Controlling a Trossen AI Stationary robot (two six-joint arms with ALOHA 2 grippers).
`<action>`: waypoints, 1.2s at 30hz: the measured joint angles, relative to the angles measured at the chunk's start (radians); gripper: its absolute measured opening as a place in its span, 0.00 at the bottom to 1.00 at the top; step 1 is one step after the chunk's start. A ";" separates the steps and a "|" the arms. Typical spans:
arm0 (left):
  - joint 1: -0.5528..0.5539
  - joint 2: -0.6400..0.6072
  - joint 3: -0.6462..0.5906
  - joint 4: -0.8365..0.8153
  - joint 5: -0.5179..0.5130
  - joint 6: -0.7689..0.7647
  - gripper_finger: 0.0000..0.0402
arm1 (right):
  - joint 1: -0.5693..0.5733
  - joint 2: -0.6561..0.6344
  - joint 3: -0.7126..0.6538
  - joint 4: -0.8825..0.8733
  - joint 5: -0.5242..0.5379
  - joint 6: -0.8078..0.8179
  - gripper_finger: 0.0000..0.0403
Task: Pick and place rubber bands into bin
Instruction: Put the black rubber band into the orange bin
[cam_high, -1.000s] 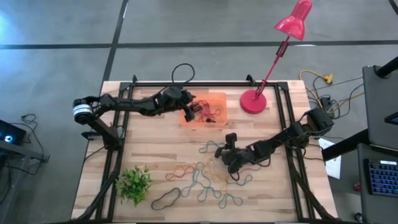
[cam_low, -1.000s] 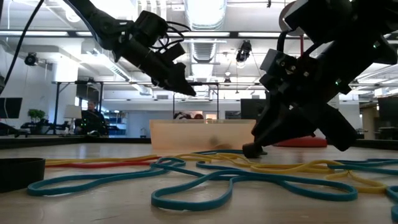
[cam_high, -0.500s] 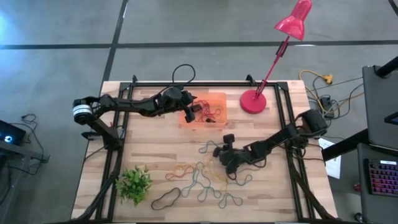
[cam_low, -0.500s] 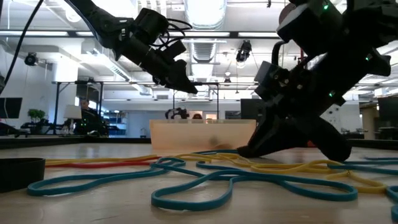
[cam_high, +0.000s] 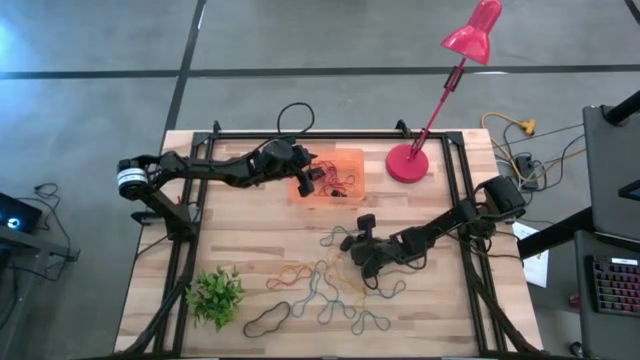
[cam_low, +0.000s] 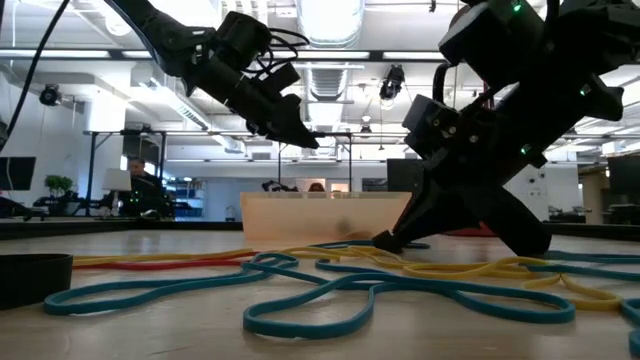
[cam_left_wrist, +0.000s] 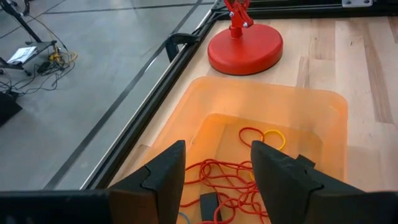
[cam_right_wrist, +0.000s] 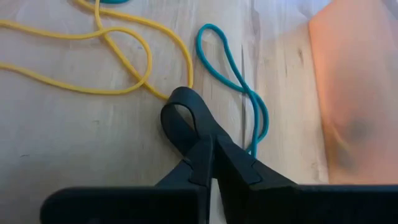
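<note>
Your right gripper (cam_right_wrist: 210, 144) jaws pinch a black rubber band (cam_right_wrist: 180, 115) on the desk (cam_right_wrist: 74, 143), beside yellow (cam_right_wrist: 134, 46) and teal bands (cam_right_wrist: 239, 87).

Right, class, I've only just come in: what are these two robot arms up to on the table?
They are clearing rubber bands off a wooden table into an orange bin. The left gripper hovers open over the bin, which already holds several red bands and a yellow one. The right gripper is down at the tabletop, shut on a black band. Many bands lie loose on the table.
</note>
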 joint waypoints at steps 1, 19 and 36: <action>0.000 0.000 0.000 0.000 0.000 0.000 0.42 | 0.000 0.000 0.001 0.000 0.000 0.000 0.02; -0.005 0.000 0.000 -0.001 -0.001 0.000 0.42 | 0.047 -0.154 0.082 -0.184 0.128 -0.028 0.02; -0.005 0.000 0.000 -0.002 0.000 0.000 0.42 | -0.016 -0.097 0.080 -0.176 -0.196 -0.088 0.21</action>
